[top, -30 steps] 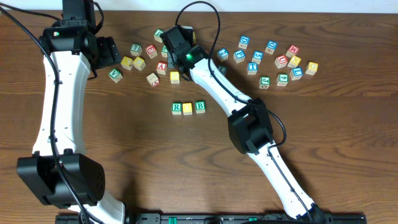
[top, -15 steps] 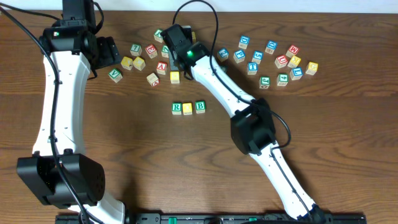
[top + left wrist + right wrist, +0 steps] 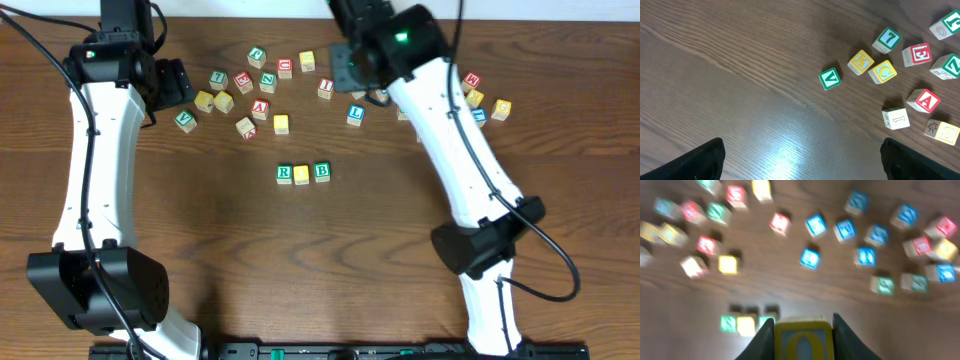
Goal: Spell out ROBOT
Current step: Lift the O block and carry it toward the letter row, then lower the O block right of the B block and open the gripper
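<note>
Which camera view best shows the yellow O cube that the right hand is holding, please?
The right wrist view: the yellow O cube sits close up, gripped in the right hand, its letter readable though blurred. In the overhead view the right arm hides it; the left wrist view leaves it out.

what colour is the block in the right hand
Yellow: the O block, clearest in the right wrist view.

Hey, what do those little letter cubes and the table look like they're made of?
Letter cubes, such as the green V cube and red A cube: probably wood. Their side faces are pale with printed figures, and the tops carry matte coloured borders and letters.
Table: dark brown wood or a wood-look laminate, I cannot tell which. Grain lines run across it, and a soft glare patch suggests a semi-gloss finish.
</note>
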You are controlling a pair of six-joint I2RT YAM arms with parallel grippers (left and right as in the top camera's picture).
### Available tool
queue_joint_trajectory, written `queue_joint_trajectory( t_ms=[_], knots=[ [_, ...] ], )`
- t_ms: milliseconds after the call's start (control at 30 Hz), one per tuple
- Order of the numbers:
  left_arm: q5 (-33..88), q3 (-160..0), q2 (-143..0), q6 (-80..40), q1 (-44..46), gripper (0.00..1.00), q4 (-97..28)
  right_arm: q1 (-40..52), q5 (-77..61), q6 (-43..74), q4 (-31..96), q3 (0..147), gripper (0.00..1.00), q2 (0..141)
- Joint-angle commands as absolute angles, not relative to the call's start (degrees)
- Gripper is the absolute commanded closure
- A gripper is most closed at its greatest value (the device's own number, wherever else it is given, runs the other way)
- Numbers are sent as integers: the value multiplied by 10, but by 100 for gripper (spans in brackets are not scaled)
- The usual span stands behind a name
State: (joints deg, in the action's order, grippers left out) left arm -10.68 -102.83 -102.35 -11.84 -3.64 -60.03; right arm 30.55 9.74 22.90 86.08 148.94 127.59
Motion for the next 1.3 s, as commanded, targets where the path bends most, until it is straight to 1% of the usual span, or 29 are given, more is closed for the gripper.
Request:
queue_joint_trajectory(
  t_ms=[0, 67, 200, 400, 633, 1067, 1267],
  knots=[
    [-112, -1024, -1031, -117, -37, 3, -602, 300, 85, 222, 912, 1481, 82, 1306],
    [-112, -1024, -1031, -117, -37, 2, -602, 302, 84, 222, 926, 1464, 83, 1322],
    [-112, -1024, -1031, -117, -37, 2, -602, 312, 76, 222, 904, 1408, 83, 1336],
    [-112, -1024, -1031, -117, -37, 2, -602, 318, 34, 222, 834, 1281, 83, 1338],
    [-112, -1024, -1031, -117, -37, 2, -602, 325, 17, 227, 764, 1197, 85, 1338],
    [-112, -1024, -1031, -117, -37, 2, -602, 340, 17, 261, 639, 1109, 86, 1339],
    [-112, -1024, -1031, -117, -37, 2, -602, 342, 18, 262, 635, 1108, 85, 1338]
  ],
)
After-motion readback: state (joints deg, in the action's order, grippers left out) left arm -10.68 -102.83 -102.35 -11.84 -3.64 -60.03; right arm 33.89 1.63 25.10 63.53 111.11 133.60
